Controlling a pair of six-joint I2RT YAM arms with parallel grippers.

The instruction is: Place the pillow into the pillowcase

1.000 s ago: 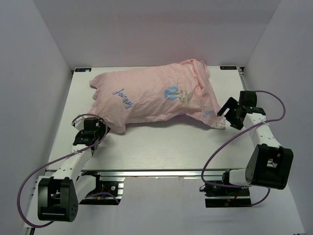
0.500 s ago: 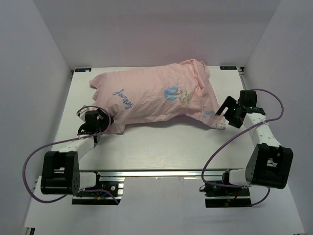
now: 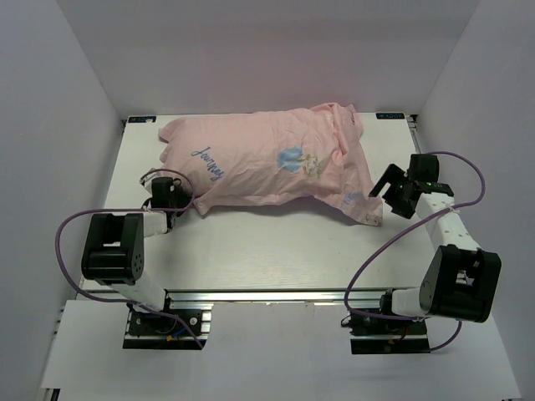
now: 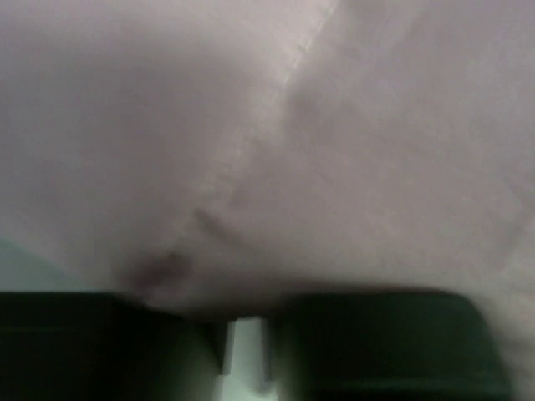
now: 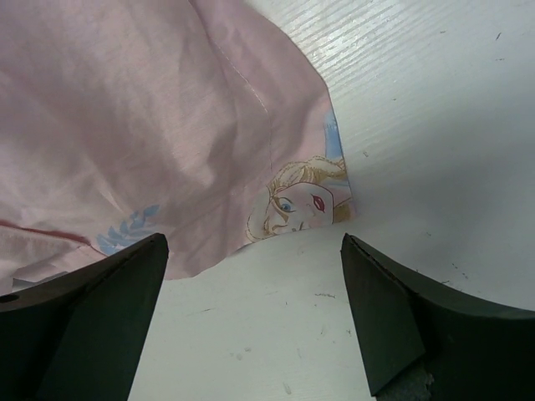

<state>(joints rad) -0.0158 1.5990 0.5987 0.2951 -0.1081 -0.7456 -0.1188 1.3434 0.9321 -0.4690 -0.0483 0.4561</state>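
Left gripper [image 3: 180,203]: at the pillowcase's [image 3: 267,163] near-left corner, low on the worktop [image 3: 276,242], pointing right. Left wrist view is blurred. The jaws stand narrow, with only a thin gap between the dark fingers [image 4: 393,342]. Pink fabric [image 4: 334,150] fills the view and bunches right down onto the fingertips. Can't tell if cloth is actually pinched.

Right gripper [image 3: 391,189]: jaws wide, holding nothing. It sits just off the case's near-right corner, near the worktop's right edge. In the wrist view that corner flap [image 5: 125,125], with the cartoon face print, lies flat on the worktop between and ahead of the fingers [image 5: 84,317], apart from both.

Pillowcase: pink face up with "Journey" lettering, plump and full. It lies diagonally across the far half of the worktop. The left end is near the far-left corner. The bunched right end touches or nearly touches the far edge. The near-right flap trails towards the right arm. The pillow is hidden by the case, and I can't make out any of its fabric for sure.

Room:
- The near half of the worktop between the two arms is bare, down to the aluminium rail [image 3: 276,294] at the near edge.
- There is a narrow bare strip along the left edge beside the left arm.
- Space is tight at the right edge, where the right arm is close to the side wall [image 3: 476,100].
- Purple cables [image 3: 71,230] loop outward from both arms.
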